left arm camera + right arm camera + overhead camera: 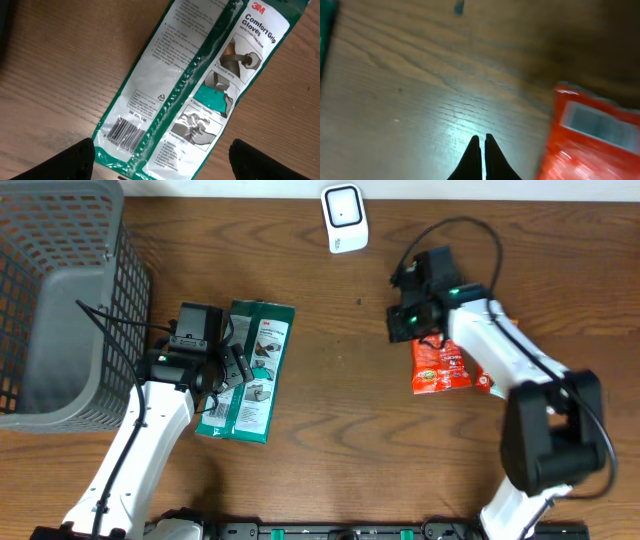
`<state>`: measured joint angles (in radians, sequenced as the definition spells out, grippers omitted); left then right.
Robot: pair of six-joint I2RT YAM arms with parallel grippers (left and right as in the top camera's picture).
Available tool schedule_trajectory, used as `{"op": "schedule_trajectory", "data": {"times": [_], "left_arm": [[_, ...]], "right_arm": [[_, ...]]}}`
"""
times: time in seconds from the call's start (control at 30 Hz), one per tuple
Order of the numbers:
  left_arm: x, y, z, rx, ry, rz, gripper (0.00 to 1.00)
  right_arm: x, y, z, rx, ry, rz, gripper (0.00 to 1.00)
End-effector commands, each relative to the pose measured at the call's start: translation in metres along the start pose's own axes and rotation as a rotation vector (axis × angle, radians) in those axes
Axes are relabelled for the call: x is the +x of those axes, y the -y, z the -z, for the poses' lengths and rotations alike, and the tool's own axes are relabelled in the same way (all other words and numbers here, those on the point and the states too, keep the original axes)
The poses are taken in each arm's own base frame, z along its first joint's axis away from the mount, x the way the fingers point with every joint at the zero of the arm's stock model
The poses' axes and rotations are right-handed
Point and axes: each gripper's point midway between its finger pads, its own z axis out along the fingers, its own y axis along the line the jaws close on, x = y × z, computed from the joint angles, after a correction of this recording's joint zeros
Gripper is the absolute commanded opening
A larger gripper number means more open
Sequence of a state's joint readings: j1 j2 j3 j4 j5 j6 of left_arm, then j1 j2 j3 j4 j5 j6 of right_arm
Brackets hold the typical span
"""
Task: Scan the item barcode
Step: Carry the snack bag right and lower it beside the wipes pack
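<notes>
Dark wood counter [330,410], grey mesh basket [60,300] in the far left corner, and a little white scanner [344,218] sitting at the far edge around the middle.

The thing to scan looks to be the green glove packet [248,370]. It's flat on the counter left of centre, long axis running roughly far-to-near with a slight tilt. The barcode [126,135] faces up at the near end, by the corner.

The left pincer [233,367] hangs right over it, spread wide and gripping nothing. In the wrist view, the barcode end of the packet lies between the two fingers. So the left arm is clearly the nearer one, and the packet is basically underneath it.

The right pincer [481,142] is shut tight on nothing, just beside a red snack packet [445,368] on the right side and well apart from the gloves.

My guess: the scanner is well apart, up and to the right, so the left arm has to carry the packet that way, barcode toward it.
</notes>
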<state>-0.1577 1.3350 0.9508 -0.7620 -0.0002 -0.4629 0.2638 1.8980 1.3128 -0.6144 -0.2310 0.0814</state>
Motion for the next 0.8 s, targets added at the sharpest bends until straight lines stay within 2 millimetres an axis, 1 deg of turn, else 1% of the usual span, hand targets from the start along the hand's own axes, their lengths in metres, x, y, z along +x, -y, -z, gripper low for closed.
{"op": "schedule_trajectory", "data": {"times": [0.0, 0.03, 0.07, 0.13, 0.27, 0.4, 0.57, 0.6, 0.67, 0.77], "left_arm": [[-0.004, -0.002, 0.001, -0.011, 0.007, -0.009, 0.86], [-0.004, -0.002, 0.001, -0.011, 0.007, -0.009, 0.86], [-0.004, -0.002, 0.001, -0.011, 0.007, -0.009, 0.87], [-0.004, -0.002, 0.001, -0.011, 0.007, -0.009, 0.87], [-0.004, -0.002, 0.001, -0.011, 0.007, -0.009, 0.86], [-0.004, -0.002, 0.001, -0.011, 0.007, -0.009, 0.86], [-0.004, -0.002, 0.001, -0.011, 0.007, -0.009, 0.86], [-0.004, -0.002, 0.001, -0.011, 0.007, -0.009, 0.86], [-0.004, -0.002, 0.001, -0.011, 0.007, -0.009, 0.86], [-0.004, -0.002, 0.001, -0.011, 0.007, -0.009, 0.86]], "right_arm": [[0.027, 0.001, -0.039, -0.01, -0.09, -0.015, 0.01], [0.03, 0.005, -0.043, 0.005, -0.1, -0.017, 0.01], [0.033, 0.012, -0.046, 0.041, -0.11, -0.019, 0.01], [0.035, 0.028, -0.045, 0.126, -0.117, -0.02, 0.01], [0.042, 0.069, -0.033, 0.35, -0.144, -0.019, 0.01], [0.05, 0.099, -0.019, 0.502, -0.176, -0.03, 0.01], [0.06, 0.128, 0.0, 0.667, -0.221, -0.025, 0.01], [0.062, 0.132, 0.004, 0.691, -0.229, -0.023, 0.02], [0.066, 0.141, 0.011, 0.742, -0.249, -0.021, 0.09], [0.068, 0.146, 0.014, 0.752, -0.257, -0.028, 0.09]]}}
